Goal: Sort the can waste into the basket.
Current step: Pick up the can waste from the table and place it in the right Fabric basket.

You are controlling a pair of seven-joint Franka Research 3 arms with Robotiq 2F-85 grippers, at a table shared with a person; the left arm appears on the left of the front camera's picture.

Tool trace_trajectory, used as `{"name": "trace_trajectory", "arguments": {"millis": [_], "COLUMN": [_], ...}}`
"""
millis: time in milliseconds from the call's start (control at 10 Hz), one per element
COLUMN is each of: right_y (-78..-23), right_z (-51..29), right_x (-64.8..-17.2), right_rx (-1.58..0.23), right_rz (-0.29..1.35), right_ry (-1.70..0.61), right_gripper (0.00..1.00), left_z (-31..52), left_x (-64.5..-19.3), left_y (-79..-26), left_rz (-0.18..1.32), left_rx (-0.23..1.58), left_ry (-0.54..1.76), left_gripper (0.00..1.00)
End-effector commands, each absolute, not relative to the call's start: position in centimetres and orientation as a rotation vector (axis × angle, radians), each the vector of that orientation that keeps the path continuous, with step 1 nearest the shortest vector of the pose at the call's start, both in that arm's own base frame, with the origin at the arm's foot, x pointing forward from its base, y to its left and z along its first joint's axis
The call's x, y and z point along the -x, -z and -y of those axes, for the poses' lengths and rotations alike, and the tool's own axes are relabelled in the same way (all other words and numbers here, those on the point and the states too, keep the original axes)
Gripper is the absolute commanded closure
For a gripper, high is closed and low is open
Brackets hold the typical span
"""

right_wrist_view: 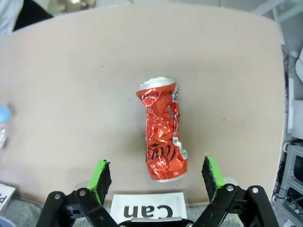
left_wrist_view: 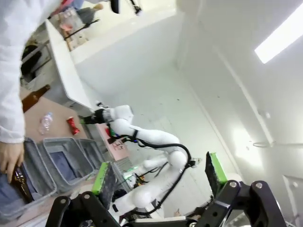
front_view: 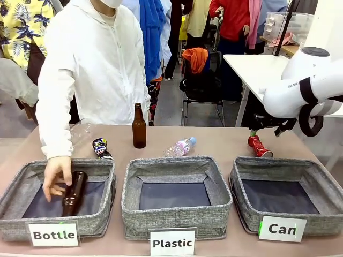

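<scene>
The crushed red can (front_view: 260, 145) lies on the table just behind the grey basket (front_view: 242, 199) signed "Can" (front_view: 282, 228). My right gripper (front_view: 253, 133) hovers right over it, open. In the right wrist view the red can (right_wrist_view: 163, 130) lies lengthwise ahead of the right gripper (right_wrist_view: 156, 178), its near end about level with the green fingertips (right_wrist_view: 100, 177). The black can (front_view: 99, 146) lies at the far left of the table, behind the "Bottle" bin. My left gripper (left_wrist_view: 158, 175) is open in the air, holding nothing, and looks across at the red can (left_wrist_view: 73, 126).
The person's hand (front_view: 55, 176) lays a brown bottle (front_view: 73, 193) in the "Bottle" bin (front_view: 16, 225). Another brown bottle (front_view: 139, 126) stands upright mid-table, and a clear plastic bottle (front_view: 180, 146) lies behind the "Plastic" bin (front_view: 177, 214).
</scene>
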State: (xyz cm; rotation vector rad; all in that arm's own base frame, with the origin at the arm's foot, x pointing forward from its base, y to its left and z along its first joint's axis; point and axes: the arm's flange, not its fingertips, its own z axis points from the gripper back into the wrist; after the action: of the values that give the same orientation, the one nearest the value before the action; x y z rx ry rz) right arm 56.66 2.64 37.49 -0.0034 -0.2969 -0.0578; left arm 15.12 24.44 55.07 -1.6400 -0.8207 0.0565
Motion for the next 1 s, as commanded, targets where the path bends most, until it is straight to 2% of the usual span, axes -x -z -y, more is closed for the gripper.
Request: {"name": "trace_trajectory", "arguments": {"millis": [0,200,700,900], "right_y": [-38.4,-38.4,-32.9,-31.2], "right_z": [-2.6,-2.6,-3.7,-4.0], "right_x": [-56.3,-56.3,-60.5,-61.2], "right_rx": [0.005,0.005,0.018,0.040], "right_rz": [0.286,0.286,0.266,0.225], "right_ry": [0.051,0.051,0.068,0.103], "right_gripper": [0.00,0.00,0.00,0.00], "left_z": [-25.9,-25.8,-24.4,-22.8], "left_x": [-15.2,-15.6,-17.8,-20.1], "left_y": [-55.3,-55.3,-54.0,-52.6], "left_rz": [0.785,0.766,0.627,0.570], "left_rx": [1.733,1.739,1.758,1.745], "left_ry": [-0.026,-0.040,-0.022,-0.035], "left_gripper": [0.00,0.00,0.00,0.00]}}
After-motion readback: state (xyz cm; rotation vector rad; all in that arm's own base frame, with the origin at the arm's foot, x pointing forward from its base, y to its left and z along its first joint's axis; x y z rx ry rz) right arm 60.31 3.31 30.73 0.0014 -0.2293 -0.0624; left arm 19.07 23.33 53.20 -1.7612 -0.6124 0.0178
